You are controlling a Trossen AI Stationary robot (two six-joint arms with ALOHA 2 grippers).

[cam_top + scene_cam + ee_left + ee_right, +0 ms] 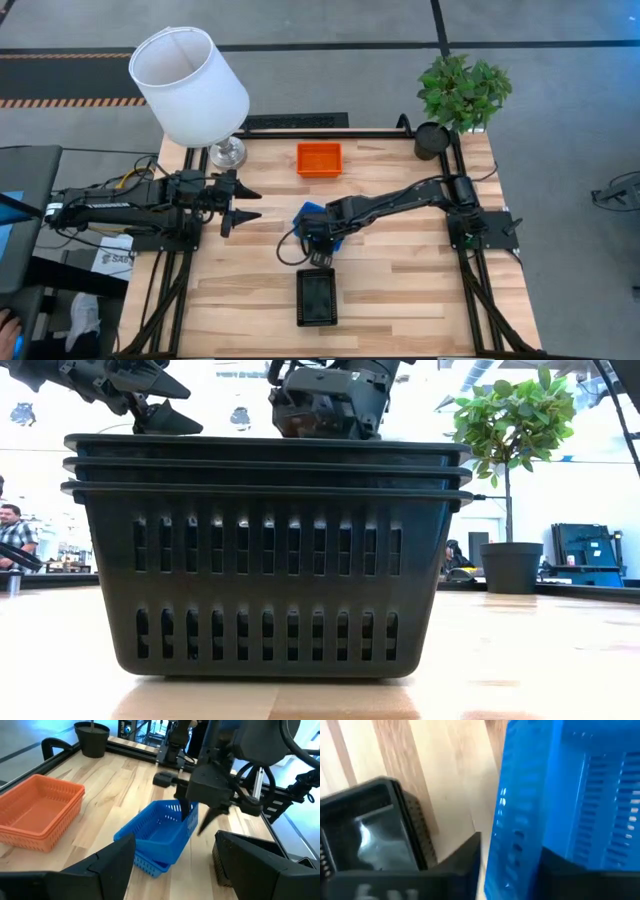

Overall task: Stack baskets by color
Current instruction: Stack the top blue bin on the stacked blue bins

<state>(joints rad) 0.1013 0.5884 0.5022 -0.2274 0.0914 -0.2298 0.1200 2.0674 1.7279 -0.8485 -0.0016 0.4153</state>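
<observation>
Nearest the low camera, black baskets [265, 555] sit nested three deep, three rims showing, nothing visible inside them. Right gripper [200, 817] hangs over the near rim of the blue baskets [160, 837], mid-table beside the black pile; its fingers [186, 811] straddle the upper tray's wall, parted, and whether they are pinching that wall or slack around it cannot be told. Upper blue tray sits tilted and skewed on the blue one beneath, not seated; how many blue trays are there is unclear. Orange baskets [319, 159] stand well apart toward the table's far edge, nested and empty; count not clear. Left gripper [240, 203] waits above the table's left side, jaws wide, holding nothing. Risks, as judged: if the right gripper lets go with the tray crooked, it may stay cocked or slide off onto the wood; if it lifts with a finger hooked in the mesh, it may drag the whole blue pile toward the black one.
</observation>
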